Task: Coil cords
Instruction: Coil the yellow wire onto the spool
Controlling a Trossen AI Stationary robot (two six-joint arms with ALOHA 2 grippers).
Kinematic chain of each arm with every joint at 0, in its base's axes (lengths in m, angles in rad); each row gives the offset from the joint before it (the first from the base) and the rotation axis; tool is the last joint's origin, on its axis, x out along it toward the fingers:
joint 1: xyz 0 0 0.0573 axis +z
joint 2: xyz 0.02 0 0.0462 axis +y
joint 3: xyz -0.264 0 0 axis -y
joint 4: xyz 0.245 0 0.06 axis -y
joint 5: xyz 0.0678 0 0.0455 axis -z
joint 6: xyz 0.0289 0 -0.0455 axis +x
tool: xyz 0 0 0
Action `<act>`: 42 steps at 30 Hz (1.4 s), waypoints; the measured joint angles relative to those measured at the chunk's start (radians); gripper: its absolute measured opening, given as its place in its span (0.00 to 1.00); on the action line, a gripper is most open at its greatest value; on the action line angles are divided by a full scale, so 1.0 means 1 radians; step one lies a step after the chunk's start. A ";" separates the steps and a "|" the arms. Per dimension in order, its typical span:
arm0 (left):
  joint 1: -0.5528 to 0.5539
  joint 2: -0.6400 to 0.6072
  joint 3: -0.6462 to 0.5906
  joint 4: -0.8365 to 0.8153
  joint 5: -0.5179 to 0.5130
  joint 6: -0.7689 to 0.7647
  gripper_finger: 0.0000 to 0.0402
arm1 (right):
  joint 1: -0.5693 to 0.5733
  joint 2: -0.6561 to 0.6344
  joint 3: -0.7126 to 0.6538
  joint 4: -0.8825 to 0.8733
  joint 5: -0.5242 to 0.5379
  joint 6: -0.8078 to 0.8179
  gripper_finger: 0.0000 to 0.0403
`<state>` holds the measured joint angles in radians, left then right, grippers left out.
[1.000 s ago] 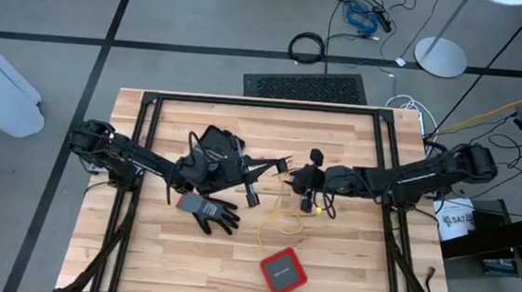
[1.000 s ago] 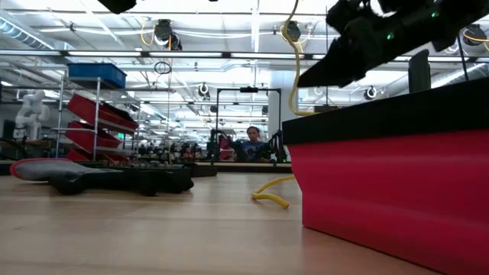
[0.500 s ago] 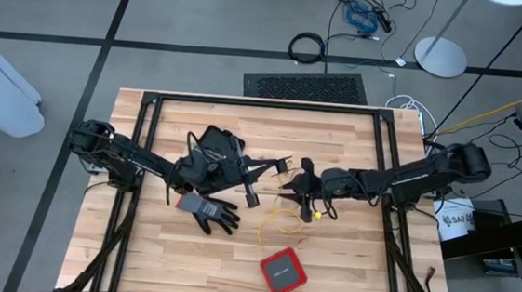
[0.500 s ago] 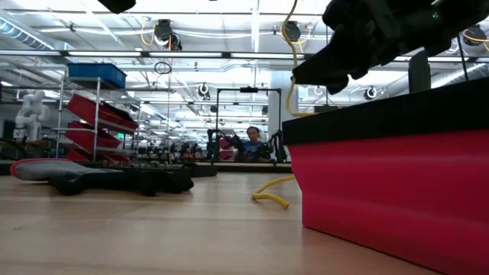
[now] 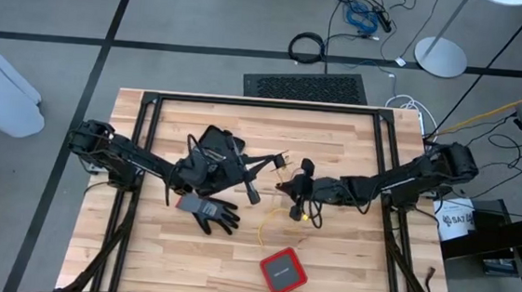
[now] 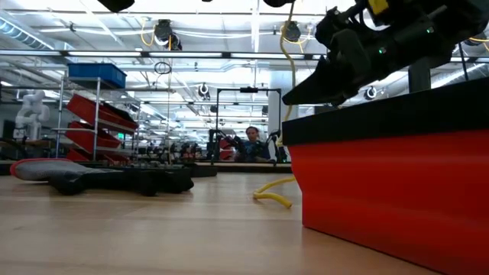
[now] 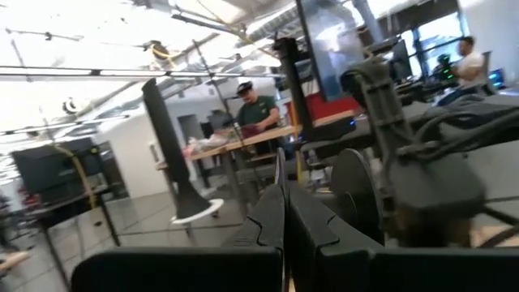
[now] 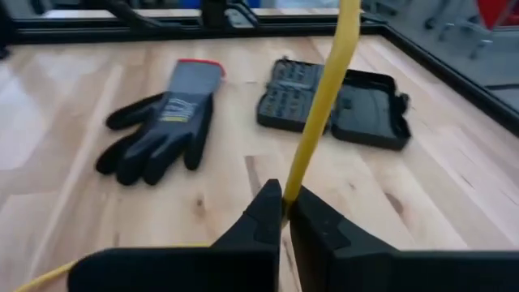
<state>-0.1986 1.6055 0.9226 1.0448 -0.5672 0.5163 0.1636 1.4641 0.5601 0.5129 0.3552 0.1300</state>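
The yellow cord (image 8: 323, 105) runs taut up from between the right gripper (image 8: 284, 212)'s jaws, which are clenched on it, the two dark fingers (image 8: 258, 223) pressed together with the wire caught at their tips. From that pinch the rest of the yellow cord hangs down and lies in loose curves on the table (image 5: 346, 255), just below the right gripper (image 5: 296, 188) near the middle of the table in the high view, and its thick yellow end shows resting on the wood in the low view (image 6: 273, 198). Beyond the right jaws, farther across the table, lie a grey glove (image 8: 162, 122) with a red cuff and an open black case (image 8: 336, 101) of small bits, side by side and apart from the cord. A red box (image 5: 283, 270) with a black top sits nearer the table's front edge, below the hanging cord. The left gripper (image 5: 251, 194) hovers just beside the black case and the glove, facing the right jaws across a small gap; its jaws are clenched with the fingers (image 7: 268, 223) touching and the yellow cord caught at their tips. People sit at benches in the room behind.
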 joint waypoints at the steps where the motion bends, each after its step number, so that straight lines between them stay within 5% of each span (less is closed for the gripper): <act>1: 0.000 0.002 0.000 -0.002 -0.013 0.011 0.00 | 0.005 0.007 0.006 0.000 0.016 0.003 0.01; 24: -0.007 0.131 0.001 -0.123 -0.226 0.210 0.00 | 0.098 -0.002 0.238 -0.281 0.097 -0.017 0.00; 42: -0.041 0.130 0.000 0.075 -0.110 0.197 0.00 | 0.057 -0.078 0.240 -0.554 0.128 0.069 0.00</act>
<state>-0.2398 1.7358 0.9222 1.1203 -0.6771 0.7137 0.2207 1.3857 0.7998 -0.0415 0.4834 0.1993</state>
